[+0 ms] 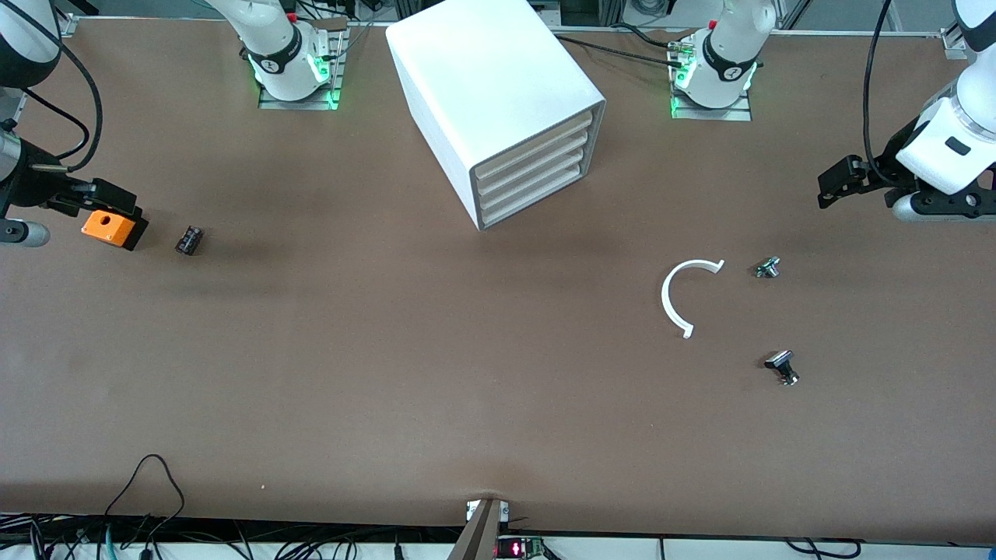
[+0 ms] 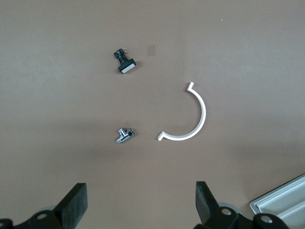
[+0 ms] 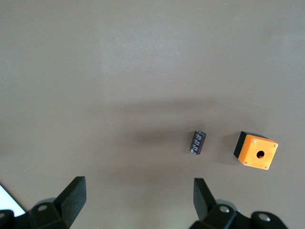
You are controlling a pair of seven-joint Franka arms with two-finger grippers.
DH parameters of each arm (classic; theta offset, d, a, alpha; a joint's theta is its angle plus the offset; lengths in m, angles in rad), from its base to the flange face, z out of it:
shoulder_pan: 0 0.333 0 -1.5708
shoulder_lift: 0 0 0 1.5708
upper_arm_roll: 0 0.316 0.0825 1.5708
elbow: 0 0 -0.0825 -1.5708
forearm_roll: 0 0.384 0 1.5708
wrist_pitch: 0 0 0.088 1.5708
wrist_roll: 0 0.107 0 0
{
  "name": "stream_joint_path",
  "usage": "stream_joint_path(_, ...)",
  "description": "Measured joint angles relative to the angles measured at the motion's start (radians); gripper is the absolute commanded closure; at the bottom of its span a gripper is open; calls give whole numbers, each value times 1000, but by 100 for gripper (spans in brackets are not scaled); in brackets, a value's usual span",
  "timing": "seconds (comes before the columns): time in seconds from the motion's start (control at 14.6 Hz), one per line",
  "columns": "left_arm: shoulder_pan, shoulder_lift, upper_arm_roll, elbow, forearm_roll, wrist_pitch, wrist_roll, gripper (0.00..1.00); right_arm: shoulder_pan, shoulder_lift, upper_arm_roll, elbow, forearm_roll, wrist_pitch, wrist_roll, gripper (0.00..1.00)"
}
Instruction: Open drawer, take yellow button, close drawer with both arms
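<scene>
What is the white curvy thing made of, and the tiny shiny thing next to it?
The white curved piece looks like matte plastic: plain white, thin, without glints. The small shiny part beside it looks like bare metal, silvery with bright reflections, though chrome-coated plastic can't be ruled out.

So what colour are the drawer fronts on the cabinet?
Cream, set in the white cabinet; the top drawer and the three below match. Front view shows it best.

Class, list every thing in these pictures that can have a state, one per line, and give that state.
Cabinet: standing on the table, all four drawers shut.
Top drawer: closed.
Left claw: open, empty, over the table near the white arc.
Right claw: open, empty, over the table near the orange box.
Orange box: resting on the table, hole up.
Button: lying on the table.
</scene>
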Motion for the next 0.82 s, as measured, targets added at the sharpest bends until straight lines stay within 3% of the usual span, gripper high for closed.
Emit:
stream_joint_path(0.41,1,-4,1,-1,0,-9,86,0,0,-86,0,-111,0,62,0,0)
stream_joint_path(0.82,1,-1,2,5,0,-9,86,0,0,-97,0,-123,0,62,0,0)
